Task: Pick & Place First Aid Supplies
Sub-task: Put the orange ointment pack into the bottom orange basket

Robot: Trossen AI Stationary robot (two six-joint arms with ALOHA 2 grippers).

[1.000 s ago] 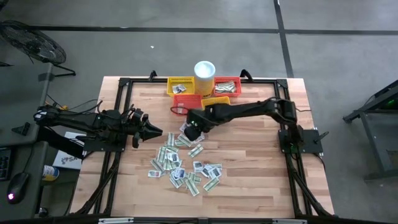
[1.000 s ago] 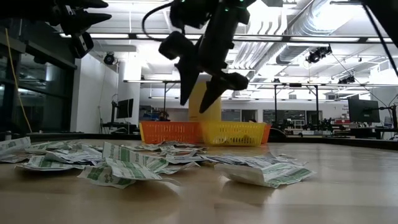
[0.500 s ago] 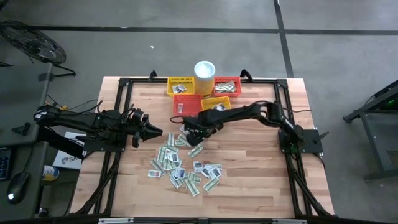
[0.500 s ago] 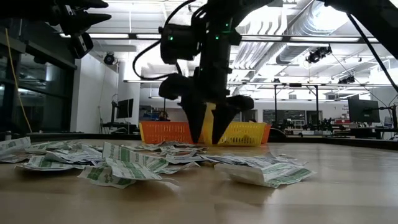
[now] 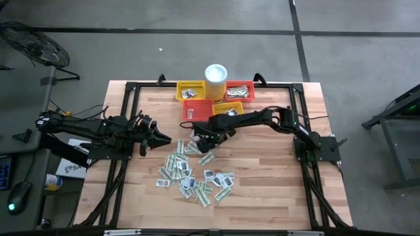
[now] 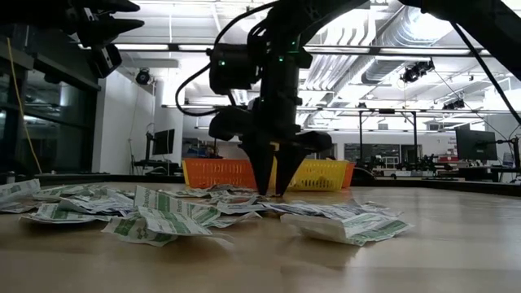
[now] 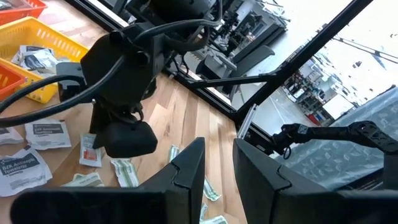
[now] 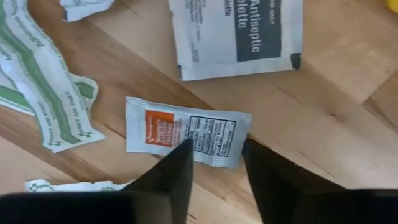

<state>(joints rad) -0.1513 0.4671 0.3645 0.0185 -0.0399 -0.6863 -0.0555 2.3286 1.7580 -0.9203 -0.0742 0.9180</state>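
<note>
Many first aid supplies (image 5: 193,174) lie scattered as flat sachets on the wooden table (image 5: 262,177). My right gripper (image 5: 200,139) points down at the far end of the pile, its tips at table level (image 6: 270,189). In the right wrist view its open fingers (image 8: 214,155) stand over a small white sachet with an orange label (image 8: 168,130), which lies flat on the wood. My left gripper (image 5: 164,139) waits at the left, raised and level, open (image 7: 219,155) with nothing between its fingers. My right gripper comes from above, pointing down. One fingertip (image 8: 181,152) shows over the orange-labelled sachet's middle and the other (image 8: 252,152) at its end. Whether they touch the sachet, I cannot tell. The sachet lies flat on the table.
Yellow (image 5: 190,90) and red-orange (image 5: 197,108) mesh baskets and a yellow tub with a white lid (image 5: 216,77) stand at the far edge, just behind my right gripper. A larger antiseptic packet (image 8: 236,31) lies beside the sachet. A black frame (image 5: 131,92) borders the table.
My right gripper has come down from above the pile to the table top at its far end, tipping to point straight down. Its fingers have narrowed from a wide spread. The sachets have not moved.
</note>
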